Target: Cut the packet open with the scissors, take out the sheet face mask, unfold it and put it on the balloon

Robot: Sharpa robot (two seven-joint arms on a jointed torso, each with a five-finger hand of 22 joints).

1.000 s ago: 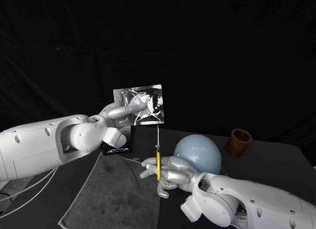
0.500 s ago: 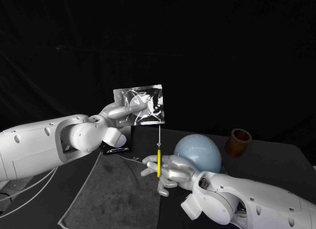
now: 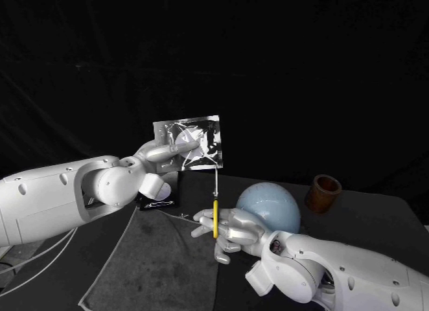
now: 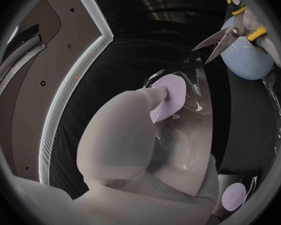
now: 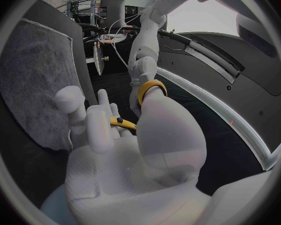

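Black table (image 3: 383,217), seen from the head cam.
(a) Grey textured mat (image 3: 144,259), flat on near-left part.
(b) Pale-blue balloon (image 3: 271,206), approx. centre, just right of mat; base hidden, so contact w/ tabletop can't be told.
(c) Brown cylindrical cup (image 3: 324,192), upright, right of balloon, near but apart.
(d) Small black flat item (image 3: 161,203) w/ white marks, at mat's far edge.

1. Packet (image 3: 188,144): silver, mirror-shiny, with crinkled white glints.
2. Scissors (image 3: 214,220): yellow handles, steel-grey blades.
3. Balloon (image 3: 271,206): pale blue, plain, no pattern.
4. Cup (image 3: 324,192): brown, darker inside the rim.
5. Mat (image 3: 168,265): dark grey, finely speckled.
6. Tabletop (image 3: 373,220): black.
7. Left hand (image 3: 163,154), right hand (image 3: 231,232): silver.
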